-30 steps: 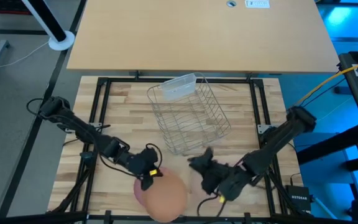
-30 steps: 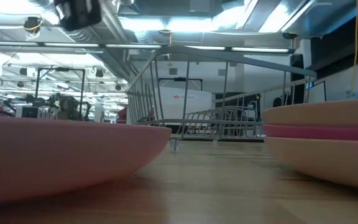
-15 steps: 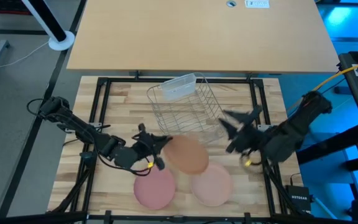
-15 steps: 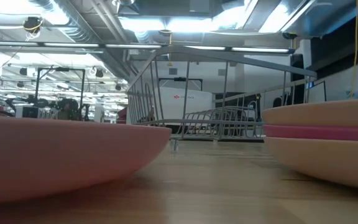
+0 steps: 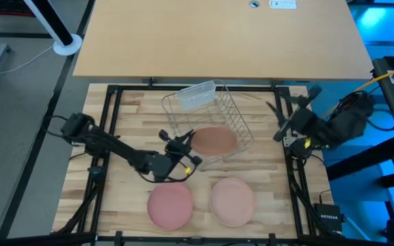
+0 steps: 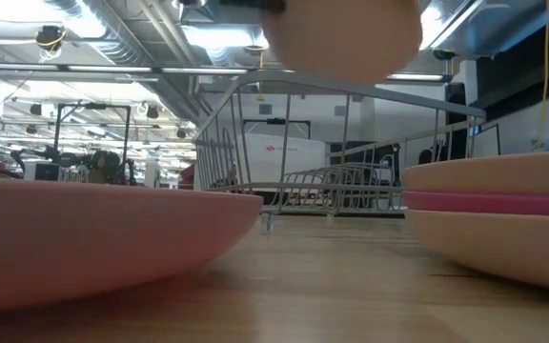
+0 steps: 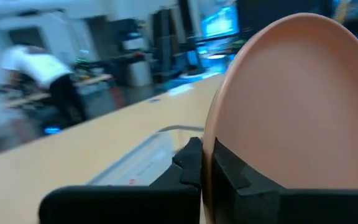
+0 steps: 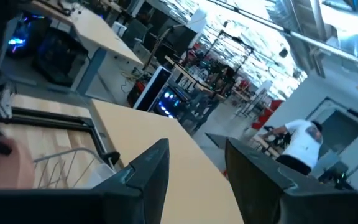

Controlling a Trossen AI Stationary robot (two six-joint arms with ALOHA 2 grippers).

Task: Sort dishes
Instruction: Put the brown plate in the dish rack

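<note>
Over the wire rack point(image 5: 207, 130) — no label there is readable.
Left gripper point(image 5: 183, 152) pinches the terracotta plate point(image 5: 214, 141); right gripper point(image 5: 289, 113) gapes, holding nothing — "NETGEAR" box point(image 5: 330, 219) at the table corner.

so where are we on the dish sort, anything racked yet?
Nothing racked yet. In hand: the left gripper is shut on the orange plate, holding it over the wire rack. Left: the pink plate and the peach plate lie on the table. The right gripper waits open at the right edge.
</note>
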